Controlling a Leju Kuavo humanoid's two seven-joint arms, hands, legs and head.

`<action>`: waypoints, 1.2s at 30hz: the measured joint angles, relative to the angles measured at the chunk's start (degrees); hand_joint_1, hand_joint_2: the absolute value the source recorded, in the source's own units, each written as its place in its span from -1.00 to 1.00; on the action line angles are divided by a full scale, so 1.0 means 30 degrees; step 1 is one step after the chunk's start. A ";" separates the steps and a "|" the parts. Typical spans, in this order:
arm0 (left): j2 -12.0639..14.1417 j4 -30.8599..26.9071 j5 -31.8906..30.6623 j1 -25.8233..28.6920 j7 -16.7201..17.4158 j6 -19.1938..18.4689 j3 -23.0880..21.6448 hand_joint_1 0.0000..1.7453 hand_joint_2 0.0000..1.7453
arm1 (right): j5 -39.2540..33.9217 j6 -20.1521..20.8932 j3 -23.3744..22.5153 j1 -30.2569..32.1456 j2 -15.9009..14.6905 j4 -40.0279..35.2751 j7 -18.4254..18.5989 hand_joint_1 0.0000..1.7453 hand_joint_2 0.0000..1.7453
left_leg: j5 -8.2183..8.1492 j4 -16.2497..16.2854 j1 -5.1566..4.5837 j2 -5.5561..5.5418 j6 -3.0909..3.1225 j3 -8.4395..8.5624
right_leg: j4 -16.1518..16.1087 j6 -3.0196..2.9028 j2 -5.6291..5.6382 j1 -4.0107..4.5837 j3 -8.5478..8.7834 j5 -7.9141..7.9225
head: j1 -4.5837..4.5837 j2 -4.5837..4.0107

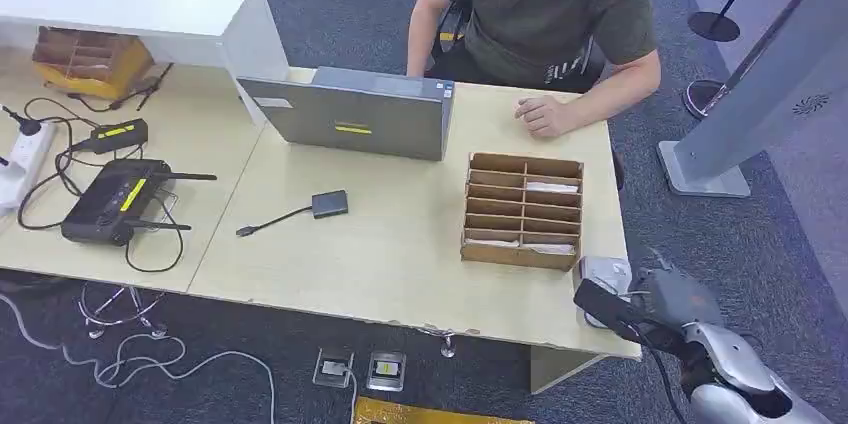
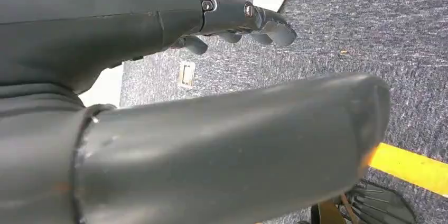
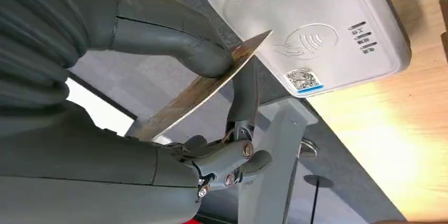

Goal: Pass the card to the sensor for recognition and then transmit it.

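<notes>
Card (image 3: 203,89) is pinched between the right hand's (image 3: 222,102) thumb and a finger, its corner just over the edge of the sensor (image 3: 311,28). Worktop (image 1: 400,244) carries, largest first, a laptop (image 1: 350,114) at the far edge before a seated person (image 1: 545,14), a divided box (image 1: 522,210) near the right edge, a router (image 1: 110,202) at the left, then the white sensor (image 1: 603,274) at the near right corner. Left hand (image 2: 253,23) hangs over the carpet, fingers loosely curled and holding nothing
</notes>
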 joint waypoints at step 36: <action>0.0000 0.0000 -0.0007 0.0002 -0.0001 -0.0014 0.0000 -1.00 -1.00 | -0.0932 -0.1151 -0.0969 0.0321 0.0976 0.3431 -0.1821 1.00 1.00 | 0.0000 -0.0001 0.0001 0.0015 0.0000 0.0092 | -0.0003 0.0001 0.0041 0.0001 0.0075 0.0002 | 0.0007 0.0000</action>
